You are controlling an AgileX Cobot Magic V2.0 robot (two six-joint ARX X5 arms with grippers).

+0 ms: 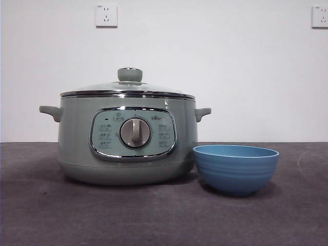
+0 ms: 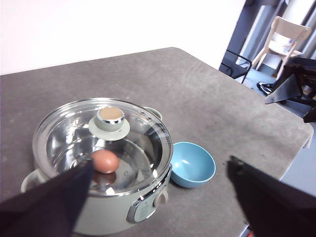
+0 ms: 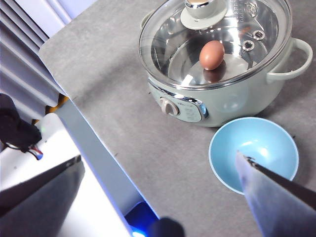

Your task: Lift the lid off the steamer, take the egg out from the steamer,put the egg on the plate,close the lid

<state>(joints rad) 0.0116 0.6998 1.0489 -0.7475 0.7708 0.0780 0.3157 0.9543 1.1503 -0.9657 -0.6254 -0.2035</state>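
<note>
The sage-green steamer (image 1: pixel 125 146) stands on the table with the glass lid (image 1: pixel 128 89) closed on it. Through the lid a brown egg (image 2: pixel 104 161) lies inside; it also shows in the right wrist view (image 3: pixel 212 54). The blue plate (image 1: pixel 236 168), a small empty bowl, stands right beside the steamer. My left gripper (image 2: pixel 158 197) is open, high above the steamer (image 2: pixel 98 168) and the plate (image 2: pixel 192 164). My right gripper (image 3: pixel 158 182) is open, high above the table edge, next to the plate (image 3: pixel 253 153) and the steamer (image 3: pixel 217 74). Neither gripper shows in the front view.
The dark grey table (image 1: pixel 154 215) runs to a white wall with two sockets (image 1: pixel 106 15). The right wrist view shows the table's front edge and a white base (image 3: pixel 59 177) beyond it. A chair (image 2: pixel 286 37) stands far off past the table.
</note>
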